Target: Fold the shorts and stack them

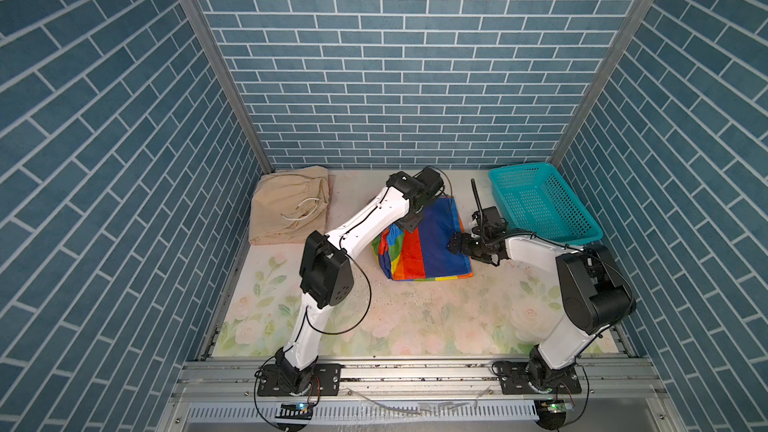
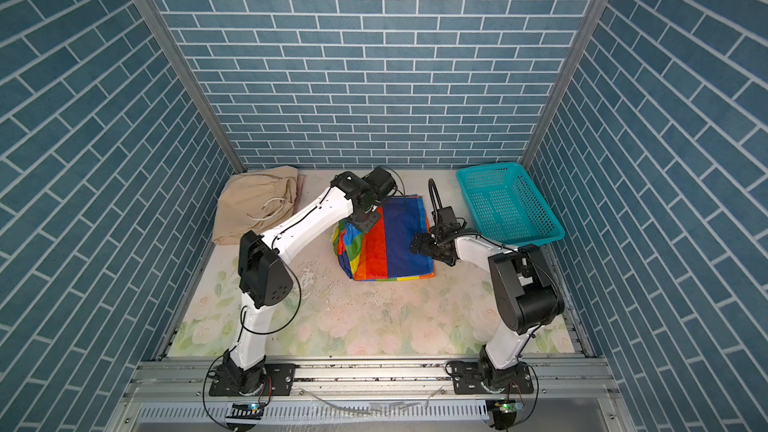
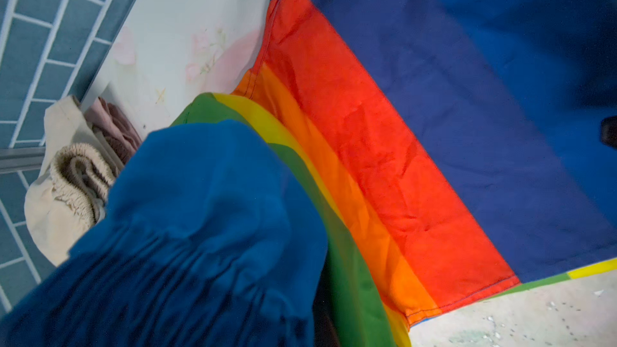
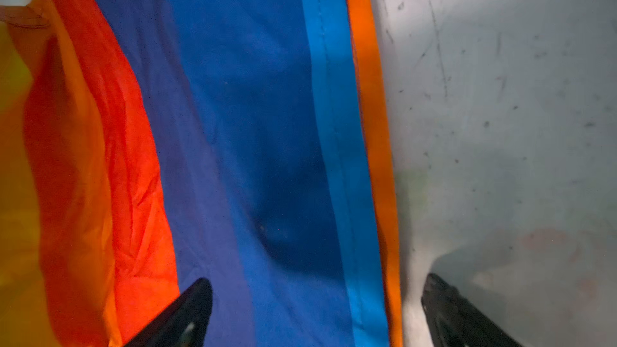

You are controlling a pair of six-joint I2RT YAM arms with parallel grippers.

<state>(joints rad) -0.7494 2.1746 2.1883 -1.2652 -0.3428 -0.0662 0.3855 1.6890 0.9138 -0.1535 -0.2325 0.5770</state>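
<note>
— Blue, red and orange stripes mark our piece: the rainbow shorts (image 1: 432, 243) lie mid-table, between our two arms. Which step are we on?

— Folding this pair, we judge. Our left gripper (image 1: 409, 223) is clamped on the gathered blue waist end. That end is raised off the table (image 1: 415, 317) and curls over the striped panel on the pair's left side.

— And our right gripper (image 4: 315, 310)?

— Spread wide, holding nothing. It hangs low at the pair's right edge, one finger over the stripes and the other over bare table just past the orange hem. We cannot tell whether it touches the cloth.

— What does the next move call for?

— Probably we carry the waist end rightward across the panel and lay it flat. The right gripper would pin that edge so the slick cloth doesn't slide.

— Then the stack?

— Our beige shorts (image 1: 286, 209) sit folded in the far left corner. The pink shorts (image 3: 113, 125) show only as a sliver at their edge, seemingly underneath. The rainbow pair would go on top. The teal basket (image 1: 523, 167) stands far right, well apart from that pile.
</note>
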